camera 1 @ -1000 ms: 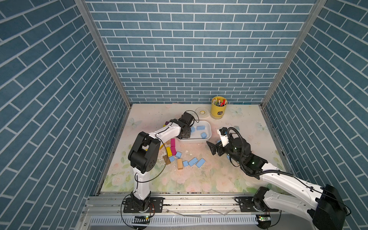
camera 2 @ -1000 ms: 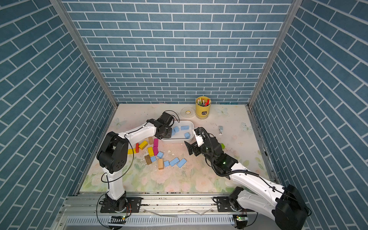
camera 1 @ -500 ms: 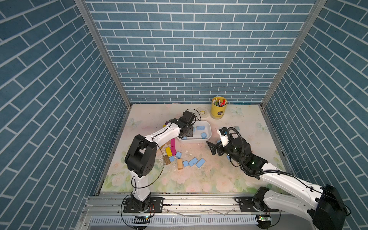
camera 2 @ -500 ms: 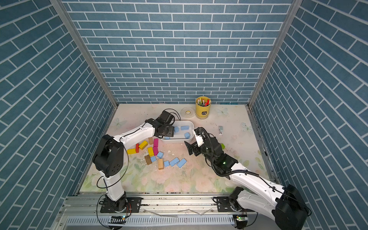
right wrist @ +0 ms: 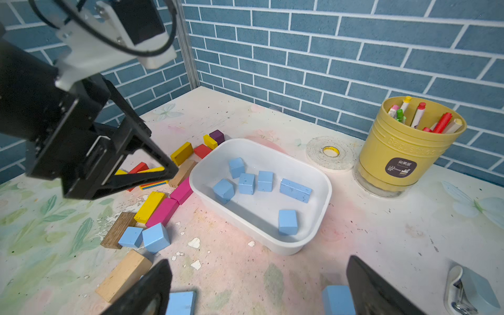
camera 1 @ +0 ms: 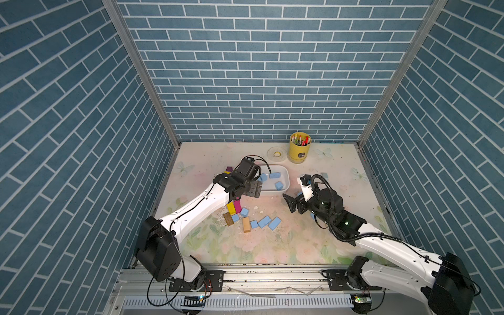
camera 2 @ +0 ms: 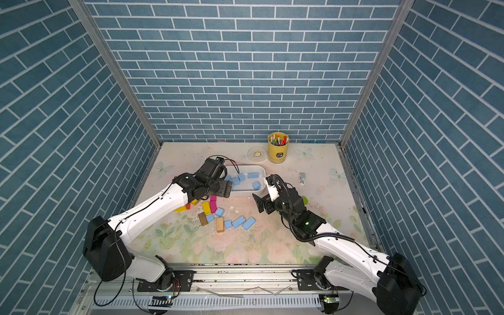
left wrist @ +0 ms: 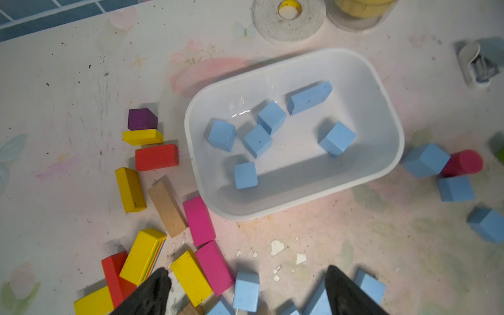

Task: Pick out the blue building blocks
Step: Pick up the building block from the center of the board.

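Several blue building blocks [left wrist: 257,140] lie in the white bin [left wrist: 392,152], seen also in the right wrist view [right wrist: 246,183]. More blue blocks [camera 1: 263,221] lie loose on the table in front of it, in both top views [camera 2: 238,221]. My left gripper [camera 1: 252,191] hangs open and empty at the bin's near-left corner, over the coloured pile [left wrist: 246,271]. Others of the blue building blocks [left wrist: 425,159] sit by the bin's right end. My right gripper [camera 1: 293,203] is open and empty, high over the table, with blue blocks [right wrist: 181,302] near its fingers [right wrist: 362,275].
Yellow [left wrist: 131,189], magenta [left wrist: 199,221], red [left wrist: 156,157], purple [left wrist: 141,119] and wooden [left wrist: 166,208] blocks crowd the bin's left side. A yellow pen cup [camera 1: 300,151] and tape roll [camera 1: 276,154] stand behind. A red cylinder [left wrist: 463,162] and grey clip [camera 2: 302,178] lie right.
My left gripper has opened and drawn back from over the bin toward the pile in front of it. The right arm has stayed put.
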Controlling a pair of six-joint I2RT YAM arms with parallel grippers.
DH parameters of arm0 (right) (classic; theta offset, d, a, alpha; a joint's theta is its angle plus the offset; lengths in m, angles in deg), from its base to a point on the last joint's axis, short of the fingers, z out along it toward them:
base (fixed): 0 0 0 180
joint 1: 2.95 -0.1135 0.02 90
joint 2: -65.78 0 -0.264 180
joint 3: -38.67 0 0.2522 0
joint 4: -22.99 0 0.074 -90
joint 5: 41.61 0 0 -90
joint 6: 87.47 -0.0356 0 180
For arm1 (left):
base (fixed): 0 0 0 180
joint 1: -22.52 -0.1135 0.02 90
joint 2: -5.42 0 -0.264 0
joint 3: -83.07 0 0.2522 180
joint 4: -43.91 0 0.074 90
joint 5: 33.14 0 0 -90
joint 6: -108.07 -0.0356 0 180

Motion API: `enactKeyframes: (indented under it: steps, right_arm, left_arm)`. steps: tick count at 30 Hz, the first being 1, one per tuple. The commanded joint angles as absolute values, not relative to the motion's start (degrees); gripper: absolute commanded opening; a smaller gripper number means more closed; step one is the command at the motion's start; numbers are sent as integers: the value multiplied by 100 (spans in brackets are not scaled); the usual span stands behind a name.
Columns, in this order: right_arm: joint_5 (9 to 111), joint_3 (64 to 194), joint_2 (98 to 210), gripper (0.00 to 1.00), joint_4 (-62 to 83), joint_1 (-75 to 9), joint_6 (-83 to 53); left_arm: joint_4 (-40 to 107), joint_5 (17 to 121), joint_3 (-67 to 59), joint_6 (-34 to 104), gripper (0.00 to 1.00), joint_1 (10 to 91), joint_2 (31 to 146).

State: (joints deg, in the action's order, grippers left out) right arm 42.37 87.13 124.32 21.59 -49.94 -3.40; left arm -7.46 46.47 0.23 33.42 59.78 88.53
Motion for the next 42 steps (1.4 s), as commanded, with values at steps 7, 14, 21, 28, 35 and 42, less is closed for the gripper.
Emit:
enactKeyframes:
  steps: [7,14,21,28,35,42]
  right_arm:
    - [4315,8715,12457,99,2259,-4997,-199]
    - [4291,8706,12410,99,2249,-5010,-195]
    - [4290,8689,12351,99,2242,-5002,-195]
    - [4288,8697,12338,99,2240,-4993,-195]
    - [4304,8697,12348,99,2238,-4997,-196]
    - [4302,8708,12376,99,2227,-4998,-199]
  left_arm:
    - [-1397,4807,532,2630,99,6100,8597]
    - [-1664,4722,483,2554,94,6285,9061]
    - [-1658,4724,453,2528,86,6331,9617]
    - [-1505,4733,420,2486,78,6331,10013]
    - [-1394,4693,426,2459,67,6331,10325]
    - [-1321,4561,409,2417,58,6331,10602]
